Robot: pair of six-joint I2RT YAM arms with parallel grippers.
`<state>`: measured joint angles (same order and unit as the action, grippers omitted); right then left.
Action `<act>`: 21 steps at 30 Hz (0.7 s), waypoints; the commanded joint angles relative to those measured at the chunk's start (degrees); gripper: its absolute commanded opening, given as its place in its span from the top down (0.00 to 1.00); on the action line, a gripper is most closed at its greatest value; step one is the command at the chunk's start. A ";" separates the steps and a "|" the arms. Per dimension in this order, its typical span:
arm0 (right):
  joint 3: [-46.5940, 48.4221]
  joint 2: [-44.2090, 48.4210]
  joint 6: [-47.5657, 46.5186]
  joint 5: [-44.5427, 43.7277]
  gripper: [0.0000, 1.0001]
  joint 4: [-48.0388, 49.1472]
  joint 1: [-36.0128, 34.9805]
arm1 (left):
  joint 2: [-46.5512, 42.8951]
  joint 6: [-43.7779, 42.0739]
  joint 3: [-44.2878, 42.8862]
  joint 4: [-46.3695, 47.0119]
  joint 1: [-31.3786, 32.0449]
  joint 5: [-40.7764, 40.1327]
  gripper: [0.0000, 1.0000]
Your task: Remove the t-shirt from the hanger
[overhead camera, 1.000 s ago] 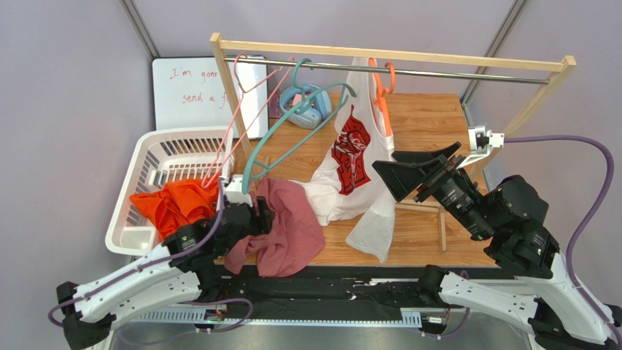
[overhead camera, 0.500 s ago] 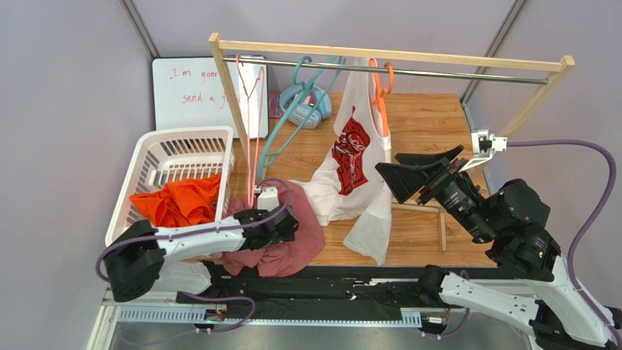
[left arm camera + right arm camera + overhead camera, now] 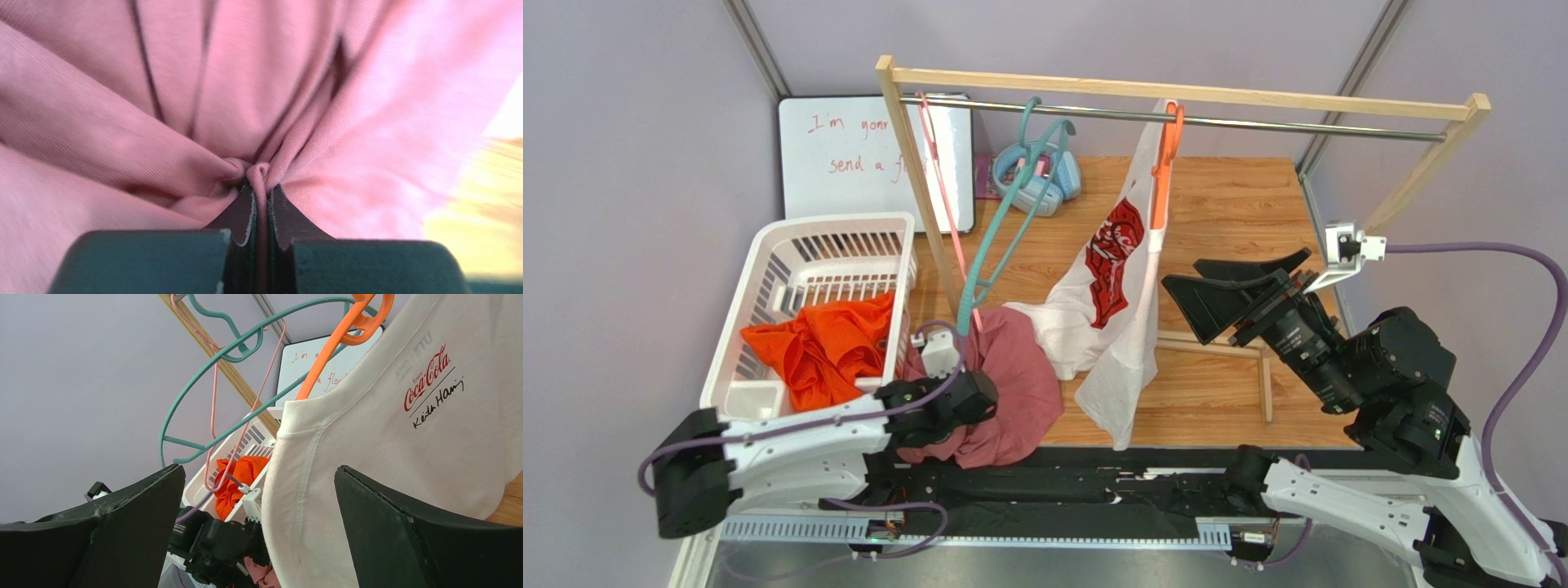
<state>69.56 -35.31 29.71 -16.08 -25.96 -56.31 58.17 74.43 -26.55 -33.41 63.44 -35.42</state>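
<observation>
A white t-shirt (image 3: 1112, 306) with a red print hangs on an orange hanger (image 3: 1163, 159) from the metal rail (image 3: 1308, 123). My right gripper (image 3: 1182, 273) stands open just right of it, at mid height, not touching. In the right wrist view the white t-shirt (image 3: 380, 435) fills the space ahead of the right gripper (image 3: 258, 471), below the orange hanger (image 3: 331, 349). A pink t-shirt (image 3: 1014, 380) lies crumpled on the table's near left. My left gripper (image 3: 979, 398) is shut on a fold of it; the pink t-shirt (image 3: 153, 122) is pinched in the left gripper (image 3: 261, 187).
An empty teal hanger (image 3: 1008, 221) and a thin pink hanger (image 3: 940, 184) hang at the rail's left end. A white basket (image 3: 768, 282) holding an orange garment (image 3: 824, 349) stands at the left. A whiteboard (image 3: 842, 159) and blue headphones (image 3: 1038, 178) sit behind.
My left gripper has shut on the pink t-shirt's fold and the arm has drawn nearer. The teal and pink hangers swung on the rail. The white t-shirt turned edge-on.
</observation>
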 commanded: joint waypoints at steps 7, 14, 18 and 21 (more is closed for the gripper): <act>0.05 1.21 0.43 -0.80 0.00 1.17 0.24 | -41.44 -11.23 -1.30 -4.18 -1.29 1.33 1.00; 0.75 0.77 0.61 -0.62 0.00 1.35 0.15 | -29.10 -23.26 -22.03 -16.60 -14.55 -2.47 1.00; 1.89 0.24 0.26 -0.88 0.00 0.29 0.15 | -20.66 -35.11 -33.19 -14.41 -29.13 8.04 1.00; 2.86 -0.11 -0.53 -1.32 0.00 -1.02 0.15 | -17.41 -40.40 -39.08 -13.17 -42.93 17.53 1.00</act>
<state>69.80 -34.83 30.15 -16.43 -26.22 -56.31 37.45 46.61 -57.36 -48.80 33.78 -29.15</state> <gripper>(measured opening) 0.998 0.018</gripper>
